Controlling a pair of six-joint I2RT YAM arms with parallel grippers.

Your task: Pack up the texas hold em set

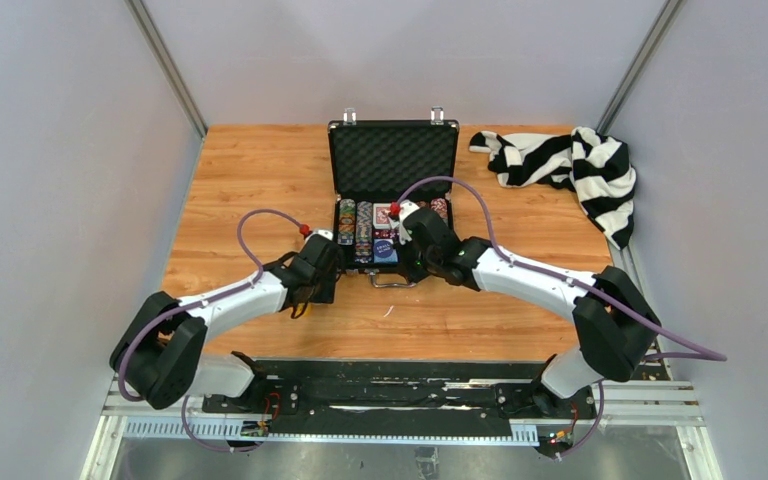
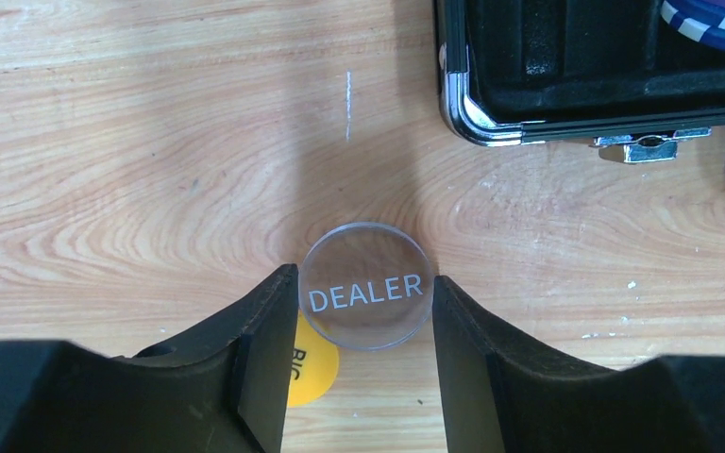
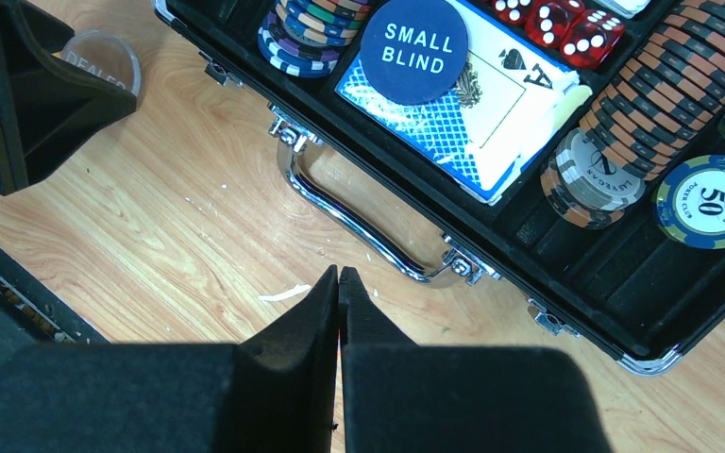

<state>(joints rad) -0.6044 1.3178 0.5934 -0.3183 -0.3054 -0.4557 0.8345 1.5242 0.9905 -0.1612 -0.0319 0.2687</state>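
Note:
The black briefcase (image 1: 392,160) lies open at the table's middle back, its foam lid up. It holds chip rows (image 3: 651,94), a blue card deck (image 3: 491,109) with a SMALL BLIND button (image 3: 420,49) on it, and red dice (image 3: 557,19). My left gripper (image 2: 366,288) is just off the case's front left corner (image 2: 477,104). Both its pads touch the edges of a clear DEALER button (image 2: 366,283), which overlaps a yellow button (image 2: 313,363) on the table. My right gripper (image 3: 339,274) is shut and empty, just in front of the metal handle (image 3: 359,222).
A black-and-white striped cloth (image 1: 570,165) lies at the back right. A loose 50 chip (image 3: 713,200) lies flat in the case near its front wall. Grey walls close in both sides. The left gripper (image 3: 47,94) shows at the upper left of the right wrist view.

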